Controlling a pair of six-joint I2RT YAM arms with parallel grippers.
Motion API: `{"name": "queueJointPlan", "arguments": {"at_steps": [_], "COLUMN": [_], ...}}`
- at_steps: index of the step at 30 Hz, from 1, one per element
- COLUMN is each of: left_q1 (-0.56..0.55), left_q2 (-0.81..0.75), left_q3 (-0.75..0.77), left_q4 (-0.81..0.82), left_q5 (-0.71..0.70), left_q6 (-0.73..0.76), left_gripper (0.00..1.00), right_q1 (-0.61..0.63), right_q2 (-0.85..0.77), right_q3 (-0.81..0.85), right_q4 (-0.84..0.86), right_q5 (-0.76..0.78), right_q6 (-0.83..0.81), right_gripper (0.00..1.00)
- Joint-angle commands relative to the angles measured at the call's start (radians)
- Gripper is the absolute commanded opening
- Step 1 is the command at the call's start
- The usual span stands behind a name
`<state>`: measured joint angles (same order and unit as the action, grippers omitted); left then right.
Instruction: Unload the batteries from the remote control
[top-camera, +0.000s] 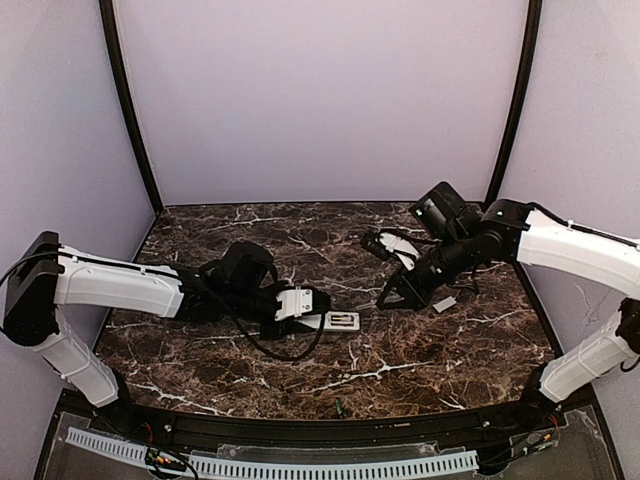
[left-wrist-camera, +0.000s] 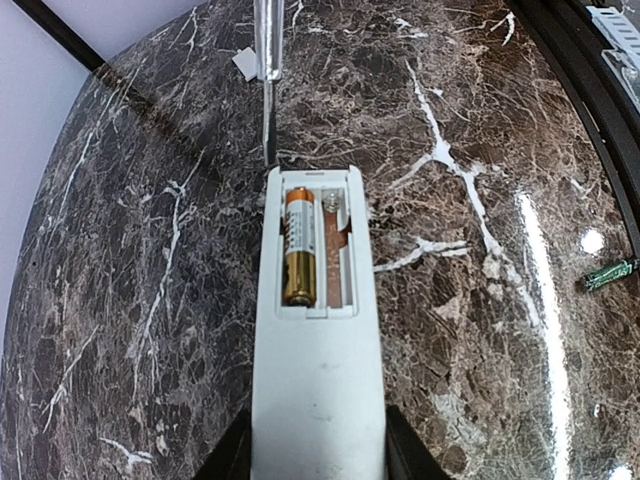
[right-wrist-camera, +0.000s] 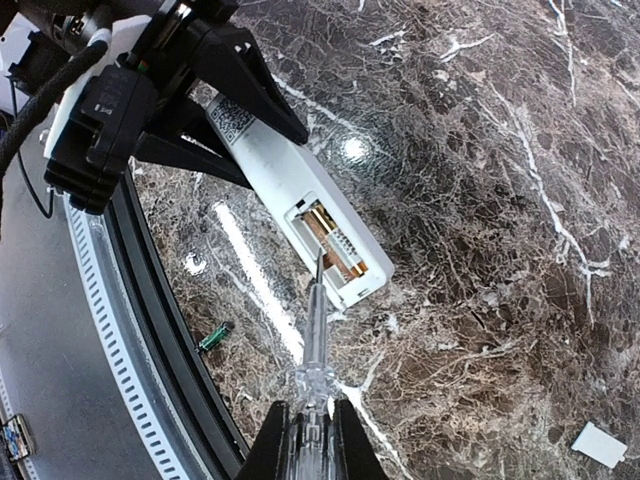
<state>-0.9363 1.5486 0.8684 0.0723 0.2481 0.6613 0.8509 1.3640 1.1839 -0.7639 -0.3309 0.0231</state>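
The white remote control (left-wrist-camera: 318, 380) is held back-up above the marble table with its battery bay open. My left gripper (left-wrist-camera: 318, 455) is shut on its near end; it also shows in the top view (top-camera: 300, 303). One gold battery (left-wrist-camera: 298, 250) sits in the left slot, and the right slot is empty. My right gripper (right-wrist-camera: 310, 435) is shut on a clear-handled tool (right-wrist-camera: 316, 340). The tool's metal tip is in the air just off the far end of the remote. In the top view, the right gripper (top-camera: 397, 293) is to the right of the remote (top-camera: 340, 321).
A loose green battery (left-wrist-camera: 610, 273) lies near the table's front edge and also shows in the right wrist view (right-wrist-camera: 214, 337) and the top view (top-camera: 338, 405). A small white cover piece (right-wrist-camera: 598, 444) lies right of the remote, near the right arm (top-camera: 444, 303).
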Motion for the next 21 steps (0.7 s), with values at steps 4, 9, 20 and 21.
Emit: {"name": "queueJointPlan", "arguments": {"at_steps": [4,9,20,21], "left_q1": [-0.008,-0.009,-0.024,-0.027], "left_q2": [0.008,0.011,0.049,0.056], "left_q3": [0.03,0.032,0.026,0.025], "left_q4": [-0.038,-0.042,-0.048,-0.045], "left_q5": [0.026,0.03,0.02,0.011], "left_q6": [0.017,0.018,0.031,0.033], "left_gripper": [0.0,0.0,0.0,0.0], "right_q1": [0.036,0.036,0.039,0.039], "right_q2": [0.03,0.06,0.12,0.124], "right_q3": [0.043,0.043,0.049,0.048], "right_q4": [-0.029,-0.029,-0.01,-0.01], "right_q5": [0.014,0.032,0.026,0.022], "right_q6": [-0.058,-0.064,-0.071,-0.072], "right_gripper": [0.0,0.0,0.0,0.0]}}
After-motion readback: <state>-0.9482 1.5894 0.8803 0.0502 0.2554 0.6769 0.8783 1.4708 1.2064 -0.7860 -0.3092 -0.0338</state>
